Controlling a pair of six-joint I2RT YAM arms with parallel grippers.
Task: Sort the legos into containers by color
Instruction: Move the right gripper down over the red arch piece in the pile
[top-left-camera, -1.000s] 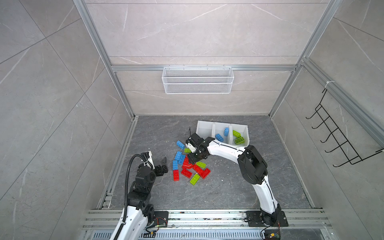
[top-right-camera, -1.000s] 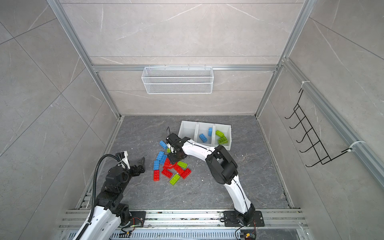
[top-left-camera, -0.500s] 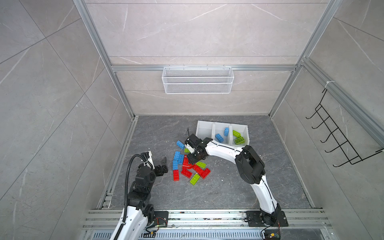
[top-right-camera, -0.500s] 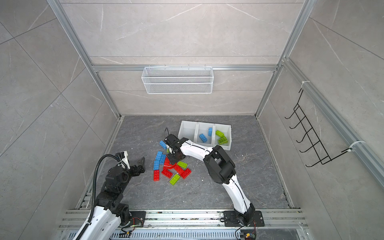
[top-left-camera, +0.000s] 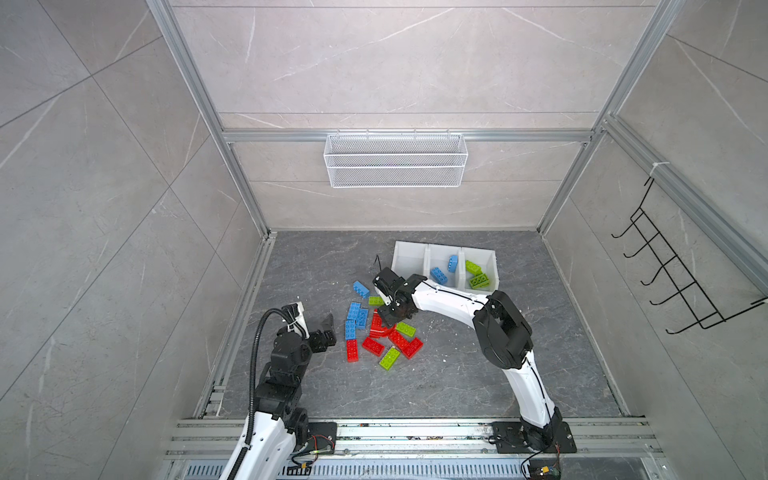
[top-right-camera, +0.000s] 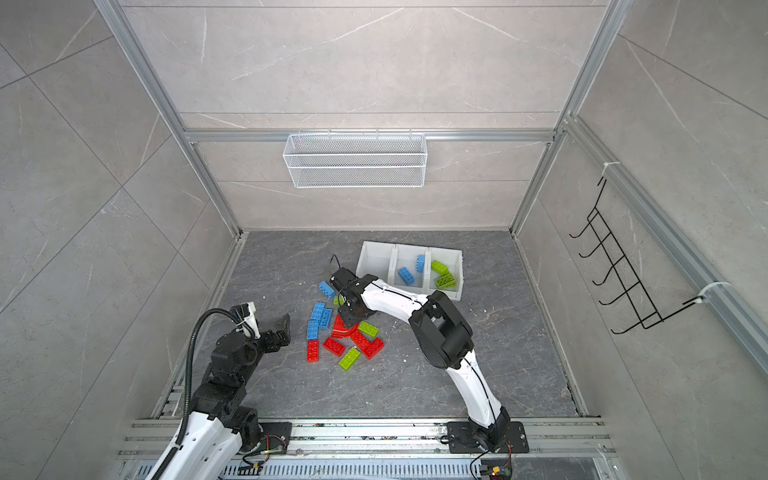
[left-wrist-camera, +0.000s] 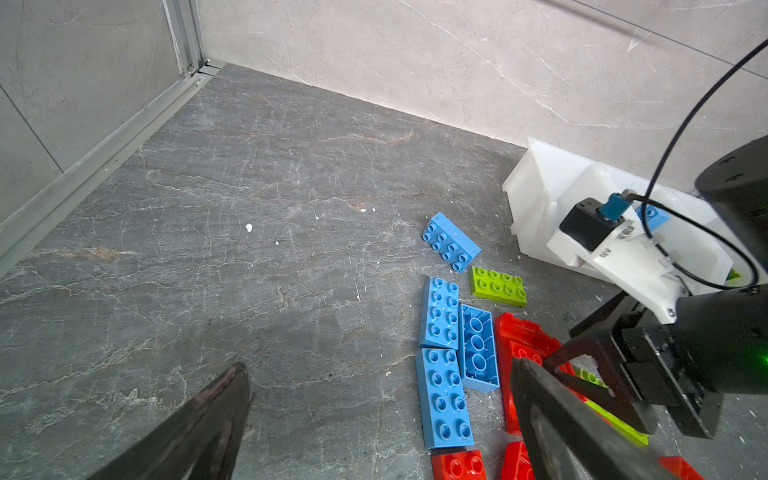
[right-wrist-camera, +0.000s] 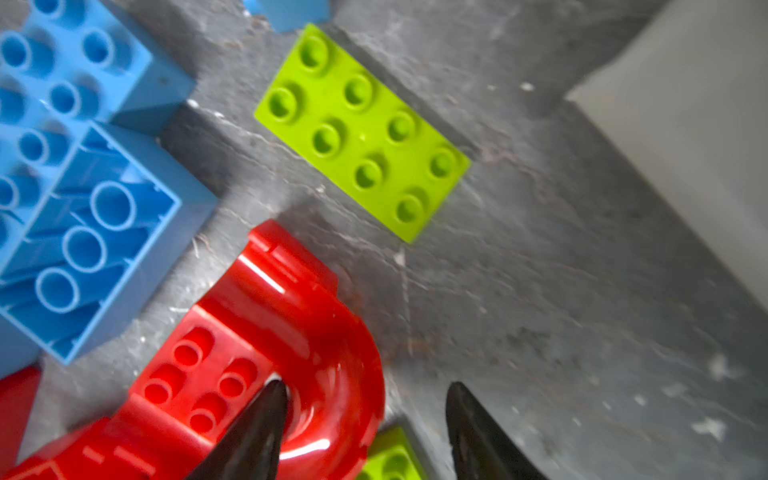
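Lying in the middle of the loose legos (top-left-camera: 376, 332), at the centre of both top views, the red arch piece (right-wrist-camera: 291, 332) has the right claw (right-wrist-camera: 365, 388) low over it. One fingertip (right-wrist-camera: 270, 399) touches the inner curve of the arch. The second one stands outside, apart from the arch, so the jaws are open around its wall and grip nothing. A lime brick (right-wrist-camera: 361, 133) and blue bricks (right-wrist-camera: 83, 166) lie just beside. The containers (top-left-camera: 409, 253) stand on the worktop (top-left-camera: 457, 374) at the upper right of the pile; the middle one holds a blue pair (top-left-camera: 438, 275), the right one a lime pair (top-left-camera: 478, 280). The left claw (left-wrist-camera: 379, 365) hovers wide open and empty, left of the pile.
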